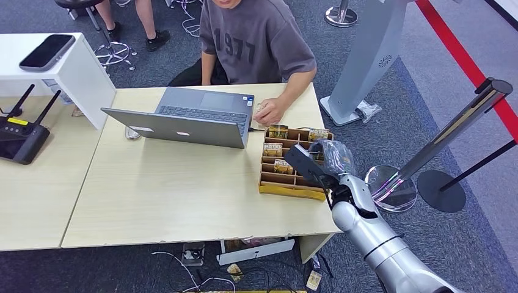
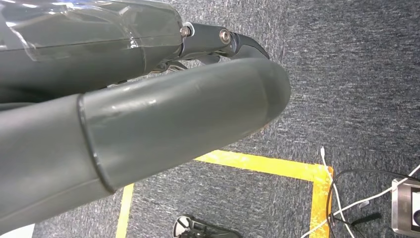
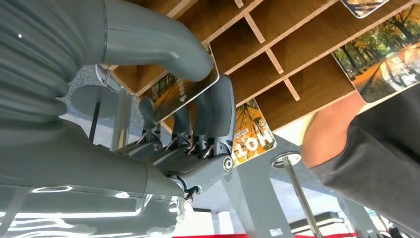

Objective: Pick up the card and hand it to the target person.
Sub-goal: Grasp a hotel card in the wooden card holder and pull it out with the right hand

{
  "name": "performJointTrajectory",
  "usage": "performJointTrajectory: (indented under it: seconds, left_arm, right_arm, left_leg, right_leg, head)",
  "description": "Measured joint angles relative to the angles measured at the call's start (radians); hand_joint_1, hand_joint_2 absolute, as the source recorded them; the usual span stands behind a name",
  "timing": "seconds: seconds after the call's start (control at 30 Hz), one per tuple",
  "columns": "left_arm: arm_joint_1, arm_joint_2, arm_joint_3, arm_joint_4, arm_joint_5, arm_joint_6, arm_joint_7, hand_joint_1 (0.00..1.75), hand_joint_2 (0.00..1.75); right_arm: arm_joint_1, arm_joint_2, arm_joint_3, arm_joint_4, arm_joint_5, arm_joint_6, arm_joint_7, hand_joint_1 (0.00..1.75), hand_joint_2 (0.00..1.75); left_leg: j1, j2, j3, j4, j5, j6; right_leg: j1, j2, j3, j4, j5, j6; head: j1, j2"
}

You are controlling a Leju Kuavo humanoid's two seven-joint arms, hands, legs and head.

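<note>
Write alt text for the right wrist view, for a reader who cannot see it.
The robot's right hand pinches a card printed with autumn trees between its thumb and dark fingers, just above a wooden divided tray that holds more such cards. A person's forearm and grey sleeve sit beyond the tray.

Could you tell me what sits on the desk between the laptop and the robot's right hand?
In the head view, the wooden card tray lies between the laptop and the right hand, which pinches a card over the tray's right side.
</note>
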Motion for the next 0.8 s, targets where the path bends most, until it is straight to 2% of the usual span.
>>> performJointTrajectory:
  seconds: [0.1,0.23,0.43,0.6,0.8]
  left_arm:
    - [0.0,0.0,0.0,0.0,0.001,0.005,0.001,0.0,0.0]
    - [0.0,0.001,0.0,0.0,0.001,0.006,0.007,0.0,0.0]
    - [0.0,0.003,0.0,0.0,0.001,0.007,0.009,0.0,0.0]
    - [0.0,0.005,0.0,0.0,0.001,0.006,0.009,0.0,0.0]
    - [0.0,0.006,-0.001,0.0,0.001,0.005,0.009,0.0,0.0]
  right_arm:
    - [0.0,0.0,0.0,0.005,0.0,0.003,0.0,1.34,1.75]
    - [0.0,0.0,0.0,0.007,-0.001,0.002,0.0,1.58,1.75]
    - [-0.001,0.0,0.0,0.013,-0.001,-0.001,-0.003,1.62,1.75]
    - [-0.001,0.0,0.0,0.014,-0.001,-0.008,-0.008,1.74,1.75]
    - [-0.003,0.0,0.0,0.015,0.004,-0.02,-0.018,1.75,1.75]
  left_leg:
    - [0.0,0.0,0.0,0.0,0.0,0.0]
    - [0.0,0.0,0.0,0.0,0.0,0.0]
    - [0.0,0.0,0.0,0.0,0.0,0.0]
    - [0.0,0.0,0.0,0.0,0.0,0.0]
    - [0.0,0.0,0.0,0.0,0.0,0.0]
  right_leg:
    - [0.0,0.0,0.0,0.0,0.0,0.0]
    - [0.0,0.0,0.0,0.0,0.0,0.0]
    - [0.0,0.0,0.0,0.0,0.0,0.0]
    - [0.0,0.0,0.0,0.0,0.0,0.0]
    - [0.0,0.0,0.0,0.0,0.0,0.0]
  head:
    - [0.0,0.0]
    - [0.0,0.0]
    - [0.0,0.0]
    - [0.0,0.0]
    - [0.0,0.0]
